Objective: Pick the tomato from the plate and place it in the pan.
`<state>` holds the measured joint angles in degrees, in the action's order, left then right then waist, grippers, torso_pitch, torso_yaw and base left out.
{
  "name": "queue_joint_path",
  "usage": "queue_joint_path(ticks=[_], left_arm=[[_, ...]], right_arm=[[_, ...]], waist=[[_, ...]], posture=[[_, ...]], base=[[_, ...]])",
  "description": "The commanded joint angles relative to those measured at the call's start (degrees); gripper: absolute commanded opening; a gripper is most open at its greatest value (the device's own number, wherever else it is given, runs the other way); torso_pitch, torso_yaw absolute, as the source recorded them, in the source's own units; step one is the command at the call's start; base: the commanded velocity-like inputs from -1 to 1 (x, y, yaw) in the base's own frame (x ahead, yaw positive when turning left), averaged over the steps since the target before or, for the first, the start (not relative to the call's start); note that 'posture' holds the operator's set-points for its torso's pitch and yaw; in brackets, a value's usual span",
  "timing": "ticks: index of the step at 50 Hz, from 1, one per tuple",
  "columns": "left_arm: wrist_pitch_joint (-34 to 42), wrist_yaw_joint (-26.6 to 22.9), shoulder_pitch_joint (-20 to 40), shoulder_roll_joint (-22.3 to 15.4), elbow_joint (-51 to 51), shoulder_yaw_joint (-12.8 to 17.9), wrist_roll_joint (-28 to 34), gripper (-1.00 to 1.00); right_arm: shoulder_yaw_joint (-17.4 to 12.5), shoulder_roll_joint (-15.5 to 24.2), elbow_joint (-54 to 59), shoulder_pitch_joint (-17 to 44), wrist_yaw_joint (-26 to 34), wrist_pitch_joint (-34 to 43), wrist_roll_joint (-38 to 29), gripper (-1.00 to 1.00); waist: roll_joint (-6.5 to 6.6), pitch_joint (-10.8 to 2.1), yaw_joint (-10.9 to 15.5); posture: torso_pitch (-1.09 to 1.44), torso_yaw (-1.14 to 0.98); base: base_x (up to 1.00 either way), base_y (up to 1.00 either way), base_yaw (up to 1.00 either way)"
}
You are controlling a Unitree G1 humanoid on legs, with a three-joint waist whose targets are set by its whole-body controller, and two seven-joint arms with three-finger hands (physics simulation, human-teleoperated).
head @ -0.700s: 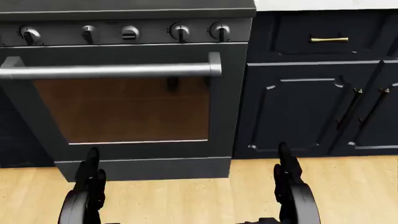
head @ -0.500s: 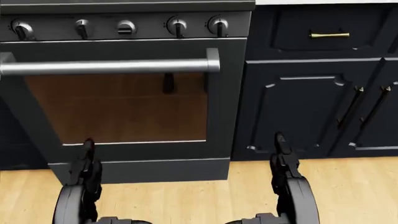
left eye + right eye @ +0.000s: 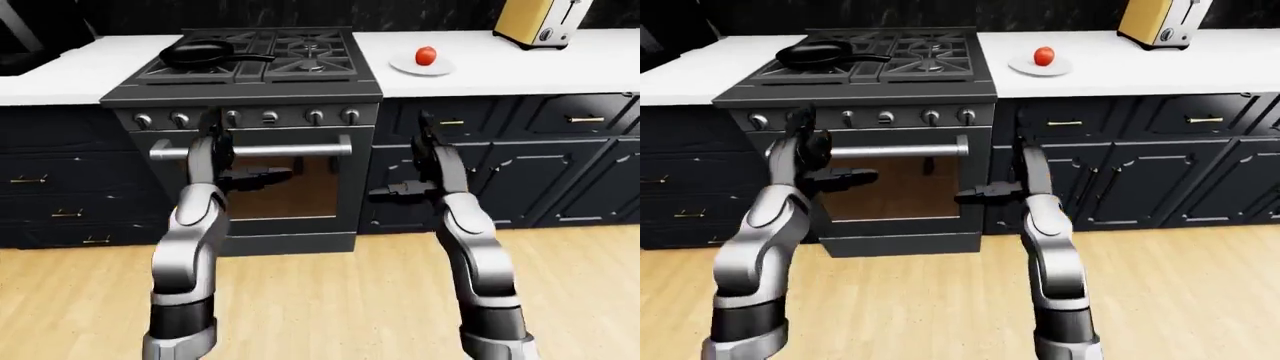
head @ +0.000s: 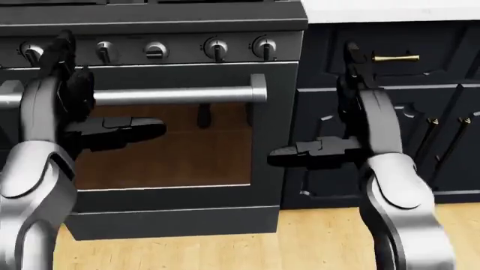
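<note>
My two hands are raised before the oven door (image 3: 285, 191) and the dark cabinets beside it, and neither is grasping anything. The fingers of my left hand (image 3: 215, 154) are released, one pointing up beside the knobs (image 3: 270, 117) and others stretched toward the view's right under the oven handle (image 3: 290, 151). The fingers of my right hand (image 3: 430, 161) are likewise released, one upright against the dark cabinets (image 3: 560, 176), another reaching toward the view's left.

The tomato (image 3: 426, 55) sits on its white plate (image 3: 405, 67) on the white countertop (image 3: 560, 67), just right of the stove (image 3: 250, 64) in the left-eye view and well above my right hand there. The black pan (image 3: 195, 52) rests on the stove's upper left burner, its handle pointing right. A yellow toaster (image 3: 537, 21) stands at the top right, apart from the plate. Light wooden floor (image 3: 330, 300) runs beneath my arms.
</note>
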<state>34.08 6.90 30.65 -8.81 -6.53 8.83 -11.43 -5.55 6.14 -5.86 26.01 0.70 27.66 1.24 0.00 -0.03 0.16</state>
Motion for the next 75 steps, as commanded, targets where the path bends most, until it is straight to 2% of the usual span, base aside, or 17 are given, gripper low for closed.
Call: queue_joint_path(ticks=[1,7,14,17,29,31,33,37,46,48,50,51,53,63,65,67,75], left_arm=[[3.4,1.4,4.6,-1.0,-1.6,0.2,-1.8,1.00],[19.1,7.3,19.0,-6.2,-7.4,5.5,-12.1,1.00],[34.9,20.1,25.3,-10.6,-21.3,10.3,-30.0,1.00],[35.3,22.8,25.1,-14.5,-24.8,8.9,-33.1,1.00],[31.3,25.3,21.7,-17.5,-26.0,7.3,-36.9,1.00],[31.0,25.7,22.2,-17.6,-26.6,7.4,-37.5,1.00],[31.6,26.7,22.7,-17.5,-27.0,7.6,-38.7,1.00],[30.2,27.3,22.4,-17.4,-26.6,7.0,-38.6,1.00],[30.1,29.4,22.8,-17.9,-26.9,7.1,-40.4,1.00],[30.1,29.8,22.8,-18.0,-27.0,7.1,-41.0,1.00],[30.0,30.1,22.8,-18.1,-26.9,7.2,-41.4,1.00],[30.0,30.3,22.8,-18.2,-26.9,7.2,-41.6,1.00],[29.9,30.6,22.8,-18.3,-27.0,7.1,-42.1,1.00],[29.6,31.5,22.9,-18.7,-27.3,6.6,-43.0,1.00],[29.7,31.9,23.0,-18.8,-27.5,6.7,-43.4,1.00],[29.7,32.1,23.1,-18.8,-27.6,6.5,-43.5,1.00],[29.6,32.3,22.8,-18.9,-28.0,6.3,-43.9,1.00]], right_arm=[[-0.1,0.9,-2.4,4.6,-0.7,3.7,0.8,1.00],[-1.3,3.6,-9.2,14.7,-1.8,17.1,2.4,1.00],[-3.5,7.9,-20.7,28.5,-4.7,35.5,6.4,1.00],[-2.7,8.1,-25.2,28.1,-4.5,38.7,7.9,1.00],[-2.0,8.2,-29.5,26.2,-4.5,39.5,7.7,1.00],[-2.0,8.1,-29.4,26.4,-4.5,39.3,7.5,1.00],[-1.7,7.9,-29.0,26.2,-4.4,38.7,7.2,1.00],[-1.8,7.9,-29.1,25.9,-4.1,38.5,6.8,1.00],[-1.4,7.7,-29.7,26.3,-3.6,39.3,6.1,1.00],[-1.3,7.7,-29.8,26.4,-3.5,39.5,5.9,1.00],[-1.1,7.6,-29.7,26.2,-3.4,39.1,5.7,1.00],[-1.0,7.6,-29.7,26.3,-3.3,39.3,5.6,1.00],[-1.2,7.6,-29.9,26.3,-3.1,39.3,5.4,1.00],[-1.4,7.5,-30.0,26.4,-2.6,39.5,5.0,1.00],[-1.4,7.6,-30.1,26.4,-2.6,39.5,5.0,1.00],[-1.2,7.5,-30.1,26.5,-2.5,39.6,4.9,1.00],[-0.9,7.2,-30.1,26.3,-2.2,39.3,4.2,1.00]], waist=[[0.04,-0.98,0.0],[0.08,-0.40,-0.1],[0.38,1.26,-0.2],[0.61,1.83,-0.1],[1.29,1.27,-0.1],[0.70,1.16,0.0],[-1.64,0.99,0.1],[-1.72,1.36,0.3],[1.10,1.80,0.7],[2.47,1.77,0.5],[5.30,1.08,0.1],[3.71,1.45,0.4],[4.61,1.39,-0.1],[1.75,1.17,0.1],[-0.13,1.18,0.5],[-3.91,0.36,0.7],[0.01,1.89,0.8]], posture=[[0.00,0.00],[0.00,0.00],[0.00,0.00],[0.00,0.00],[0.00,0.00],[0.00,0.00],[0.00,0.00],[0.00,0.00],[0.00,0.00],[0.00,0.00],[0.00,0.00],[0.00,0.00],[0.00,0.00],[0.00,0.00],[0.00,0.00],[0.00,0.00],[0.00,0.00]], base=[[0.00,0.00,0.00],[0.00,0.00,0.00],[0.00,0.00,0.00],[0.00,0.00,0.00],[0.00,-0.04,0.00],[0.00,-0.12,0.00],[0.00,-0.12,0.00],[0.00,-0.13,0.00],[0.00,-0.13,0.00],[0.00,-0.12,0.00],[0.00,-0.13,0.00],[0.00,-0.12,0.00],[0.00,-0.13,0.00],[0.00,-0.25,0.00],[0.00,-0.34,0.00],[0.00,-0.34,0.00],[0.00,-0.34,0.00]])
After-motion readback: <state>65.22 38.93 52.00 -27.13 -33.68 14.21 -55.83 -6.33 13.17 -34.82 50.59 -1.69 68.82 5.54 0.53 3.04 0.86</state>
